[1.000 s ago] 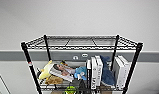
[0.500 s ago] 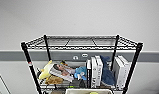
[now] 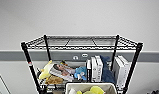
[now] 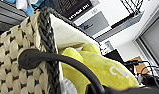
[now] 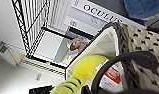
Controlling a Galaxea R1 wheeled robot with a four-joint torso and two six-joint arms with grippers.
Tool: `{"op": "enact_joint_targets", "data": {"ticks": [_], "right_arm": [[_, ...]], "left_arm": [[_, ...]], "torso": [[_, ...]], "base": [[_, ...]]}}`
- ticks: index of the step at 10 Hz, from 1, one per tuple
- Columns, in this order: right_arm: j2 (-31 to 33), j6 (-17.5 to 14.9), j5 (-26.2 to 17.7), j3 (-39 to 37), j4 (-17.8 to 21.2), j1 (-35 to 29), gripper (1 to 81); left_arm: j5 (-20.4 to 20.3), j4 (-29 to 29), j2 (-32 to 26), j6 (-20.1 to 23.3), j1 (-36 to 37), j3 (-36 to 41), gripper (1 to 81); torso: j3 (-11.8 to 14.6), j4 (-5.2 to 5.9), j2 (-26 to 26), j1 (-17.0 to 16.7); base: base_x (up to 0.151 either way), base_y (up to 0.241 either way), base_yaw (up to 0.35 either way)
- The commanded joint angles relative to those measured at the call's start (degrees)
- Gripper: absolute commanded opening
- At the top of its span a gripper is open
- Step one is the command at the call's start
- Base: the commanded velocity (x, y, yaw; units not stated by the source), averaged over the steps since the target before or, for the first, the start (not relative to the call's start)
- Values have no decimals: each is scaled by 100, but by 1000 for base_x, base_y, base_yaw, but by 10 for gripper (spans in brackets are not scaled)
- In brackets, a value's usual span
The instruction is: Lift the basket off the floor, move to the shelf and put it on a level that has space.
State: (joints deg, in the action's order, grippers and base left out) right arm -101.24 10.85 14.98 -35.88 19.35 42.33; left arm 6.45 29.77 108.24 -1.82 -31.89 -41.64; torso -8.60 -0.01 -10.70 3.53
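Gripper state: both closed on the basket's handles.
Close beside each wrist, basket (image 4: 22,75) with yellow plush (image 4: 100,67); beyond, shelf (image 3: 45,47).

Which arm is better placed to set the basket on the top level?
Neither alone: each wrist view shows a loop handle at its end of the basket, which sits centred below the top level, so likely both.
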Motion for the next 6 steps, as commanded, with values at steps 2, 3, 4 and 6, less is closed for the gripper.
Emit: {"op": "enact_joint_targets", "data": {"ticks": [2, 3, 4, 6], "right_arm": [[339, 453, -364, 724, 166, -1211, 10], [373, 575, -373, 750, 157, -1352, 10], [400, 646, -443, 785, 175, -1449, 10], [453, 769, -478, 846, 245, -1756, 10]], "left_arm": [[76, -6, -162, -583, 1153, 745, 10], [76, -6, -188, -740, 1311, 788, 10], [76, -6, -214, -837, 1443, 832, 10], [85, -6, -250, -1074, 1734, 886, 10]], "torso": [[0, 0, 0, 0], [0, 0, 0, 0], [0, 0, 0, 0], [0, 0, 0, 0]], "base": [[0, 0, 0], [0, 0, 0], [0, 0, 0], [0, 0, 0]]}}
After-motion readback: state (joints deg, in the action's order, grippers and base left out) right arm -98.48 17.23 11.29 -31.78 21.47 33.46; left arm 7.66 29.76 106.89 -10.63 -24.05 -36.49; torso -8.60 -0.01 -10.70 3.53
